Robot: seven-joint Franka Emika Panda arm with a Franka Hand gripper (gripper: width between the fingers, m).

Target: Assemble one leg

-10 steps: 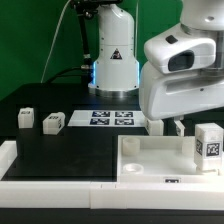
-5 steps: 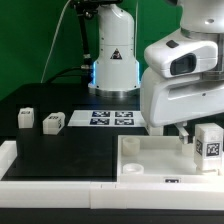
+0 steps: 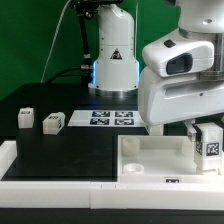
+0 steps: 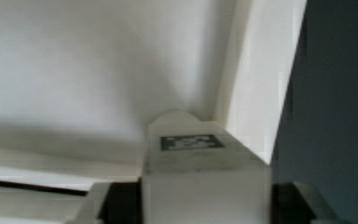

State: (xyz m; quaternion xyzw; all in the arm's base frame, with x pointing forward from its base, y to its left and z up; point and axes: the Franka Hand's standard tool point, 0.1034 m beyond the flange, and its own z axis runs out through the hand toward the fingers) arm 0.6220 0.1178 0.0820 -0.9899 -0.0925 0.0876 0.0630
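arm shifted; gripper pinches leg at tray corner; spare blocks well apart

There are four legs, one big white tray and one marker board. Three legs sit near the marker board.

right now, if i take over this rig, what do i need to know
Gripper: shut on the leg, as far as the wrist view shows.
The leg stands upright at the corner of the white tray piece, on the exterior view's right.
A spare block and a second spare block sit on the table, left of the marker board in the exterior view.
Done: gripper closed on the leg at the corner.
Left: seating cannot be judged; confirm it, then release.
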